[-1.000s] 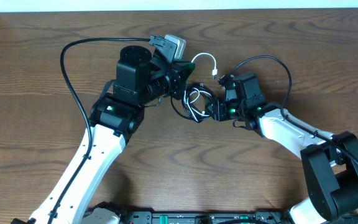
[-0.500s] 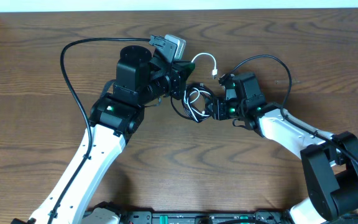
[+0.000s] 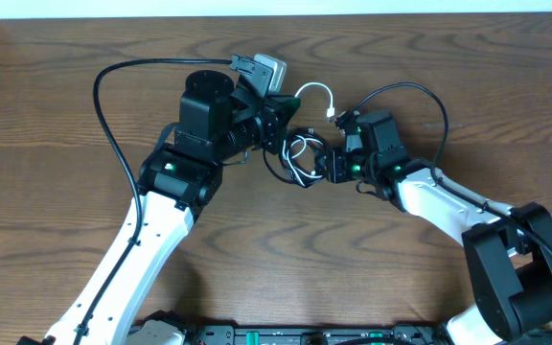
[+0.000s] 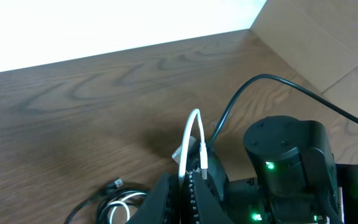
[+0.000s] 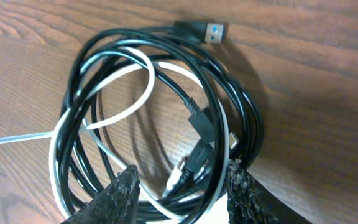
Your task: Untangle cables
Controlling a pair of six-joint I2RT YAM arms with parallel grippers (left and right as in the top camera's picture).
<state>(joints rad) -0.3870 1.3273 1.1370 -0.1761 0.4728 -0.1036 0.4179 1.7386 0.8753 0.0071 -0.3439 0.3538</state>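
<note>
The cables lie as a small tangled coil of thin black and white cords on the wooden table, between my two grippers. My left gripper is shut on the white cord, which arches up from its fingers and ends in a small plug. In the left wrist view the white cord rises between the shut left gripper, with the coil lower left. My right gripper is open, its fingers straddling the coil's near strands. A USB plug sticks out at the coil's far side.
Thick black arm cables loop over the table behind the left arm and behind the right arm. The table's far edge meets a white wall. Cardboard stands past the table's corner. The right arm's wrist sits close beside the left gripper.
The right gripper has risen slightly and closed a little. The left gripper and the white cord have not moved.
</note>
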